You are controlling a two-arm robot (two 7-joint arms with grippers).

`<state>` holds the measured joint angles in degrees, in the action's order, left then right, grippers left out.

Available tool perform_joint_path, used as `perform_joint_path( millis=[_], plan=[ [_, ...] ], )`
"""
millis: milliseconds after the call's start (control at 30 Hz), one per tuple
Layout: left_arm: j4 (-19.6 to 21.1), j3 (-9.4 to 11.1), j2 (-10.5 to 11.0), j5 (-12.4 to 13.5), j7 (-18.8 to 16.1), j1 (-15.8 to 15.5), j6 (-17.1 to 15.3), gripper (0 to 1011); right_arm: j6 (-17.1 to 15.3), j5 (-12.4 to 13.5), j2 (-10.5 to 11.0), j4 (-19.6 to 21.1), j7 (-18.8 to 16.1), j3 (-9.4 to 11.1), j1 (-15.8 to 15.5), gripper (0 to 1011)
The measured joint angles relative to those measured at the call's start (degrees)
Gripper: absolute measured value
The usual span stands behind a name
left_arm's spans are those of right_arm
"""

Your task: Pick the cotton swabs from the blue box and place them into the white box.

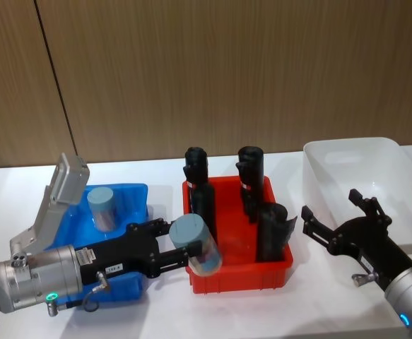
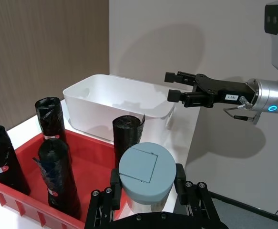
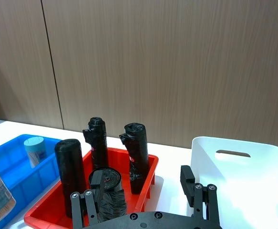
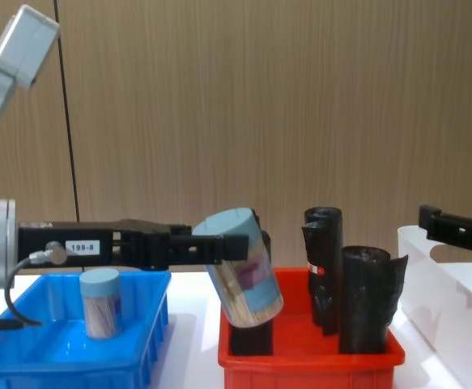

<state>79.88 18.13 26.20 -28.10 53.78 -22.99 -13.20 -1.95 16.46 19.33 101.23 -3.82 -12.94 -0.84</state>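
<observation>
**Current step: transfer in hand.**

1. My left gripper is clamped on one cotton swab jar. The fingers bear on the clear body just below the pale blue lid. I judge that this grip point keeps the lid from being squeezed off.
2. The jar hangs in the air, tilted, at the left near corner of the red bin. It is outside the blue box and well apart from the white box.
3. The red bin lies between the two boxes, so my route to the white box crosses it. The black rolls stand taller than its rim. I judge that the jar must travel above their tops or pass in front of them; a low carry risks knocking one over.
4. The tilt follows my wrist angle. I expect to level the jar, or lower it well inside the tall white walls, before letting go, so that it does not roll.
5. A second cotton swab jar stands upright in the blue box, so at least one more pick is left.
6. My right gripper hovers just beside the left wall of the white box with its fingers apart and nothing between them. From there it could take a handover.
</observation>
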Motion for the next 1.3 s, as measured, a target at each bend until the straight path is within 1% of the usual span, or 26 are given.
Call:
perform_joint_path(
  millis=[267,467,567,667,767,800,900,1000,1033,1100,1133,1200,1300],
  plan=[
    [-0.45,0.3,-0.2,0.51,0.65,-0.58,-0.05,660,0.03,-0.02,0.0,0.0,-0.29,0.03,0.0,1002],
    [-0.65,0.45,-0.29,0.78,0.91,-0.84,-0.08,660,0.0,-0.09,0.28,0.06,-1.82,0.07,-0.01,1002],
    [-0.72,0.5,-0.31,0.87,1.0,-0.94,-0.09,660,-0.46,-0.13,0.64,0.17,-3.85,0.11,0.08,1002],
    [-0.78,0.53,-0.32,0.92,1.06,-0.98,-0.1,660,-0.87,-0.14,0.94,0.28,-5.15,0.15,0.17,1002],
    [-0.83,0.57,-0.34,1.0,1.12,-1.05,-0.1,660,-1.77,-0.14,1.51,0.4,-7.73,0.22,0.42,1001],
    [-0.84,0.57,-0.34,1.01,1.14,-1.06,-0.09,660,-1.77,-0.14,1.51,0.4,-7.73,0.22,0.42,1002],
    [-0.87,0.59,-0.36,1.06,1.18,-1.1,-0.1,660,-2.73,-0.14,2.08,0.54,-10.5,0.31,0.76,1001],
    [-0.88,0.6,-0.38,1.08,1.22,-1.13,-0.1,660,-3.42,-0.14,2.47,0.6,-12.52,0.34,1.05,1002],
    [-0.89,0.61,-0.38,1.09,1.23,-1.14,-0.1,660,-3.91,-0.14,2.71,0.62,-13.9,0.35,1.23,1002],
    [-0.9,0.63,-0.4,1.1,1.24,-1.15,-0.1,660,-4.35,-0.14,2.97,0.64,-15.16,0.35,1.46,1002],
    [-0.91,0.63,-0.39,1.11,1.25,-1.15,-0.1,660,-4.82,-0.15,3.21,0.65,-16.62,0.35,1.67,1002],
    [-0.92,0.64,-0.4,1.12,1.26,-1.16,-0.09,660,-5.24,-0.17,3.44,0.65,-17.91,0.35,1.94,1002],
    [-0.94,0.66,-0.4,1.15,1.28,-1.17,-0.09,660,-6.38,-0.37,3.85,0.56,-21.41,0.25,2.67,1002]
  ],
)
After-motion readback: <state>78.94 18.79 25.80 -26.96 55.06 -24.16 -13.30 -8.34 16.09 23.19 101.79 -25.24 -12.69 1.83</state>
